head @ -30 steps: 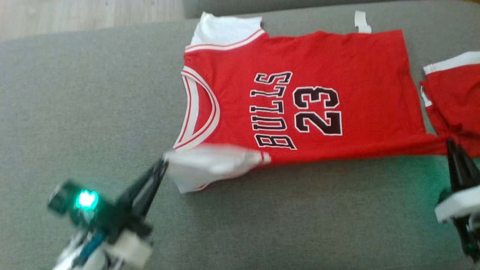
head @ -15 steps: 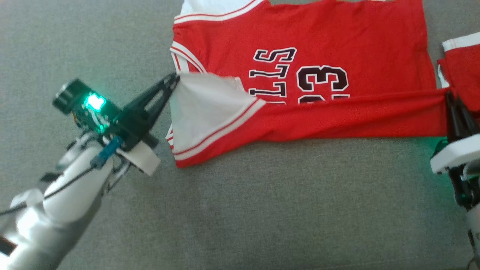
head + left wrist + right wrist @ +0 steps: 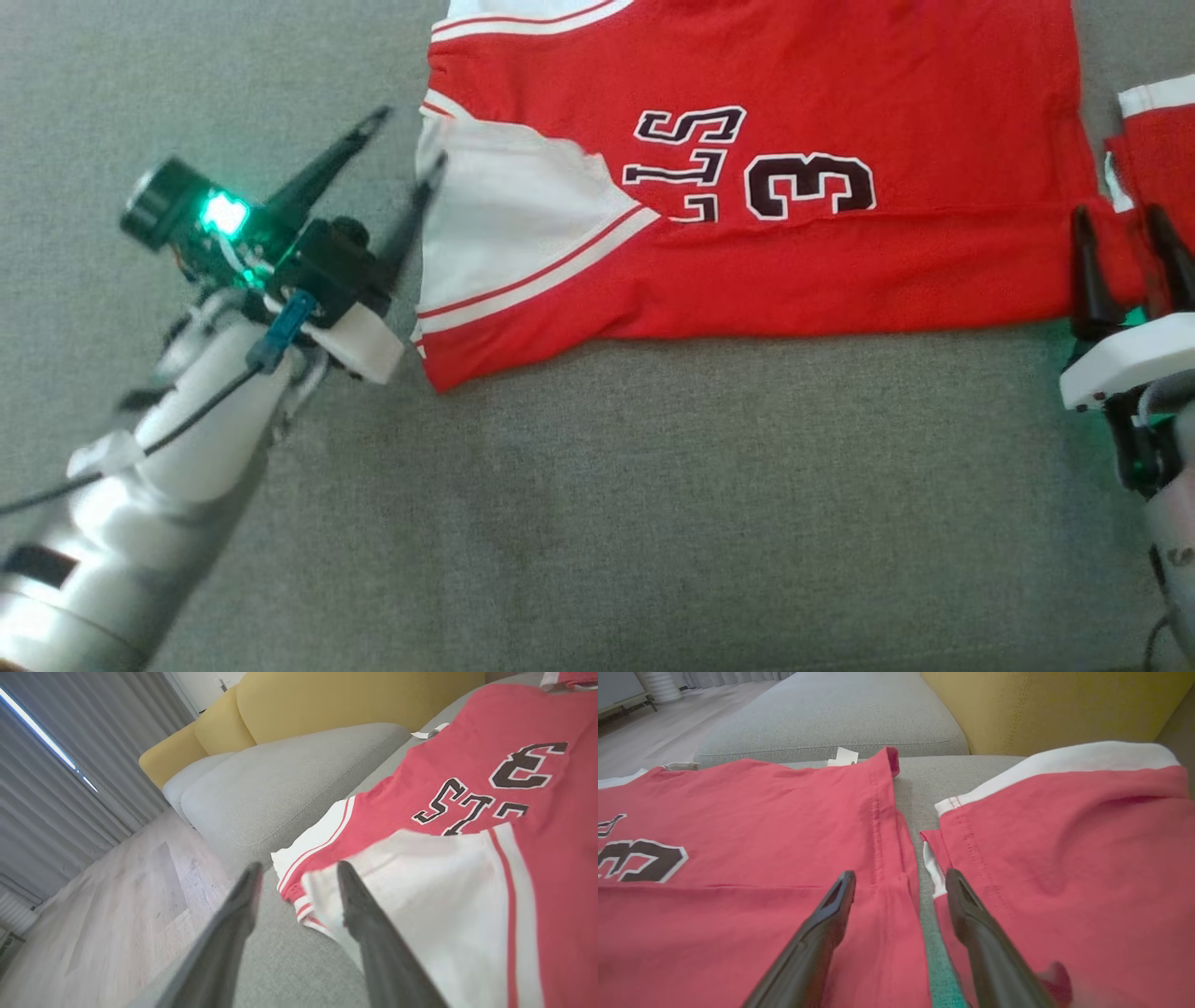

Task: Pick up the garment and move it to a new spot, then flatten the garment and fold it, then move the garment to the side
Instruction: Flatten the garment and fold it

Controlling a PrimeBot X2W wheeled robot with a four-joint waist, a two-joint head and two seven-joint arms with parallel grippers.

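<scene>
We're in the fold step: the jersey [image 3: 840, 93] lies flat on the grey sofa cushion [image 3: 653, 513], near long edge folded up over the lettering. Left tool [image 3: 406, 145] sits at the white sleeve end, fingers partly spread, gripping nothing. Right tool [image 3: 1120, 224] is at the hem end, wide open and empty, straddling the gap to a second red garment [image 3: 1162, 140]. Next, we reckon: lift both clear without snagging the fold, then regrasp for the next fold.
</scene>
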